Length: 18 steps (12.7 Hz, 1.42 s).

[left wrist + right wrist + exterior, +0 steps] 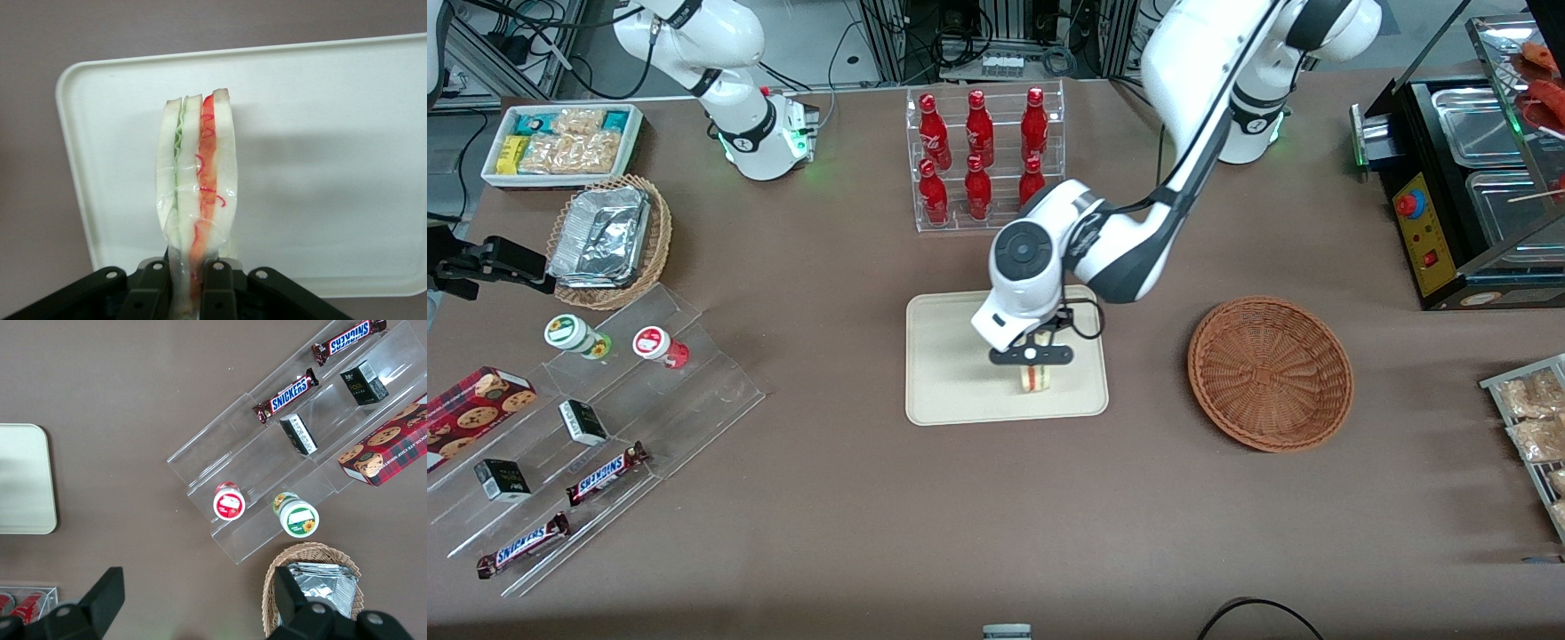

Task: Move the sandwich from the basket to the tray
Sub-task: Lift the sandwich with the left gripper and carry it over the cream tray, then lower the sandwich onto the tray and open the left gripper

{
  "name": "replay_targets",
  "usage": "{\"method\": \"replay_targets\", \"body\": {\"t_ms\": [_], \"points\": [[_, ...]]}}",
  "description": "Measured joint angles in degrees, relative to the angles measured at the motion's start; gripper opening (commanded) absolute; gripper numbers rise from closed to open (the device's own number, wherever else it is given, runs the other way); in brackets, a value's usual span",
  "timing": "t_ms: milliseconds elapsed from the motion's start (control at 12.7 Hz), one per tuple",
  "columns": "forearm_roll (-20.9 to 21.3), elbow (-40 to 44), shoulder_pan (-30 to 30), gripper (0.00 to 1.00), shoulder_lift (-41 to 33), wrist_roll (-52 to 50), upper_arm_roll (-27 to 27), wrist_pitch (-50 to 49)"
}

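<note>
My left gripper (1035,366) is over the cream-beige tray (951,391), shut on the sandwich (1036,379). The sandwich is a wrapped white-bread wedge with red, orange and green filling. In the left wrist view the sandwich (197,180) sticks out from between the two black fingers (219,293) over the tray (320,167). I cannot tell whether it touches the tray. The reddish-brown wicker basket (1270,373) stands beside the tray, toward the working arm's end of the table, with nothing in it.
A clear rack of red bottles (983,156) stands farther from the front camera than the tray. A clear stepped stand (596,427) with snack bars and cups, a tan basket of foil trays (609,240) and a white snack bin (560,142) lie toward the parked arm's end. A black appliance (1467,178) stands at the working arm's end.
</note>
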Motion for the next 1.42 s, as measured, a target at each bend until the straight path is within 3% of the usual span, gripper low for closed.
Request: {"method": "replay_targets", "body": {"t_ms": [394,945,1024,1102,1181,1417], "points": [[-0.44,4.44,-0.81,0.00,5.32,-0.81,-0.64,2.54],[-0.84,4.59,-0.99,0.00,6.72,-3.54,-1.00,3.74],[-0.84,4.60,-1.12,0.26,6.94,-4.27,-1.02,3.93],[-0.84,4.60,-1.25,0.91,7.15,-4.71,-1.03,4.29],[-0.84,4.61,-1.39,1.00,7.31,-4.99,-1.03,4.54],[-0.84,5.00,-1.59,1.00,7.38,-5.17,-1.03,4.78]]}}
